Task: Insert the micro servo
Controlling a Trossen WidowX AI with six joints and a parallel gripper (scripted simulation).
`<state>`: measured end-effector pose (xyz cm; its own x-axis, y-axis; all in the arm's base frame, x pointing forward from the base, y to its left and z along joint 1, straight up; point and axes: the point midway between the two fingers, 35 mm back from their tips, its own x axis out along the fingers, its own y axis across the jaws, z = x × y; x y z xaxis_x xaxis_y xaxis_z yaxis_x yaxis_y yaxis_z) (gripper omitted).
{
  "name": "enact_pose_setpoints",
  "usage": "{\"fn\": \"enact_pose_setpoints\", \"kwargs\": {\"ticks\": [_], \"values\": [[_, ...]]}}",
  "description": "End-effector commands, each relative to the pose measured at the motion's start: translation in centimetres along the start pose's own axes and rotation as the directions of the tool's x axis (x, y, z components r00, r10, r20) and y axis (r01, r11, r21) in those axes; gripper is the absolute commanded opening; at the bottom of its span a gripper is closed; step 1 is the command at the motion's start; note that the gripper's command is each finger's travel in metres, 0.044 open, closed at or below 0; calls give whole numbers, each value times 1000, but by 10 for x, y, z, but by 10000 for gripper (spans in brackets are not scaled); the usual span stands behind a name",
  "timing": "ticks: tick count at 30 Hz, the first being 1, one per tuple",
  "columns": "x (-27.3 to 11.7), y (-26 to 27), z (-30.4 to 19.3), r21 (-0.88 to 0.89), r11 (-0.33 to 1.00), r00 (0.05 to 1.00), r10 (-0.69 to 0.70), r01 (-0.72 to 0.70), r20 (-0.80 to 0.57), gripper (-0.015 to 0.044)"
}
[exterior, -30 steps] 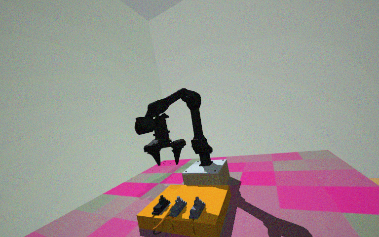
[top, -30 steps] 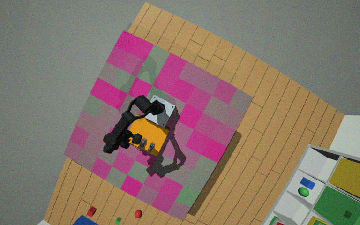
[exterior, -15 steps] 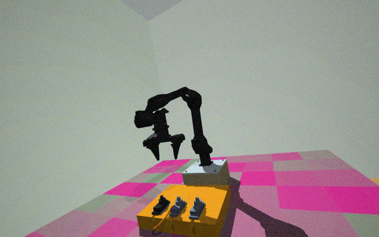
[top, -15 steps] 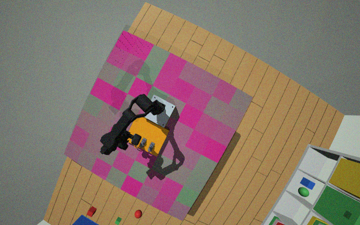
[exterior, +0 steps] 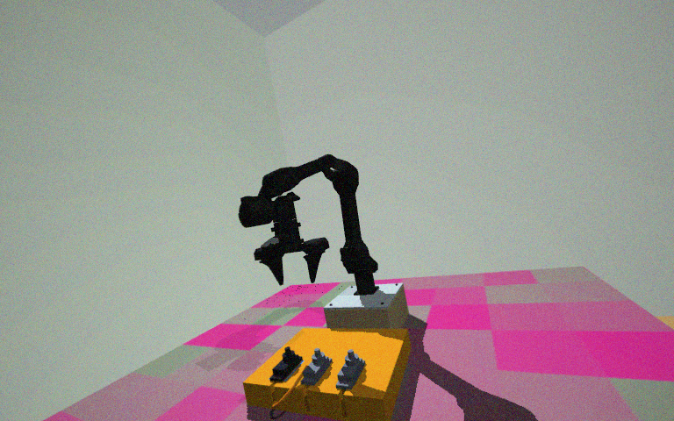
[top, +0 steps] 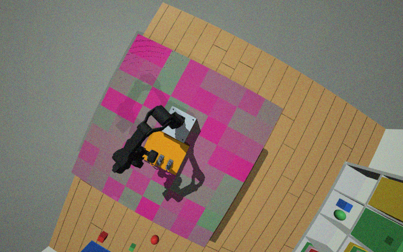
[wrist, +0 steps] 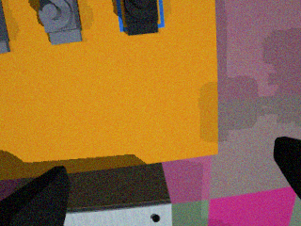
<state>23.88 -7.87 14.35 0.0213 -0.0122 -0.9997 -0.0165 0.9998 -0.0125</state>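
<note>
Magenta, mauve and grey-green patchwork on the bench [top: 229, 160] [exterior: 536, 317] [wrist: 254, 207]; plank floor [top: 297, 122] below, pale grey-green walls [exterior: 472, 148] in the exterior view. Gripper [top: 144, 157] [exterior: 297, 283] [wrist: 175, 162] spread wide, nothing between fingers, raised above the orange deck [top: 168, 140] [exterior: 347, 342] [wrist: 118, 104]. Black servo [exterior: 287, 366] [wrist: 141, 16] is in the blue-marked spot, shaft up, below the gripper in exterior, top centre in wrist. Can't tell if ears are fully flat. Two grey servos [top: 165, 161] [exterior: 333, 371] [wrist: 58, 19] alongside.
</note>
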Motion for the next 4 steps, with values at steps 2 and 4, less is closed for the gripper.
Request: {"fn": "enact_pose_setpoints", "kwargs": {"ticks": [2,4], "values": [[-1,0,0,3,1000,1000,0,0,0,440],[-1,0,0,3,1000,1000,0,0,0,440]]}}
